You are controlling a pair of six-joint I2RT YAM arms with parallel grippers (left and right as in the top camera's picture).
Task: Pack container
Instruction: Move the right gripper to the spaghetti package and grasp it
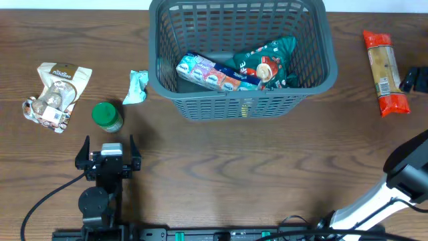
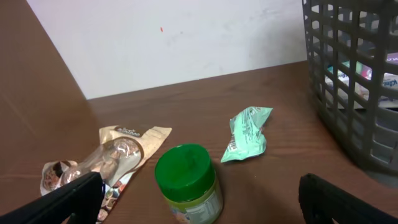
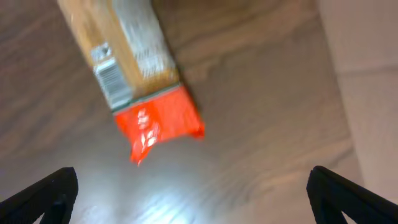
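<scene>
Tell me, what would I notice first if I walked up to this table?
The big grey basket at the top middle of the table would catch your eye first, with a dark green packet and a pastel pack lying inside it. Next come the orange-and-red packet far to the right, and the green-lidded jar on the left, near a beige bag.

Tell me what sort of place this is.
Likely a robot test bench, not a home: a wooden table against a plain white wall, with a cabled left gripper near the container.
</scene>
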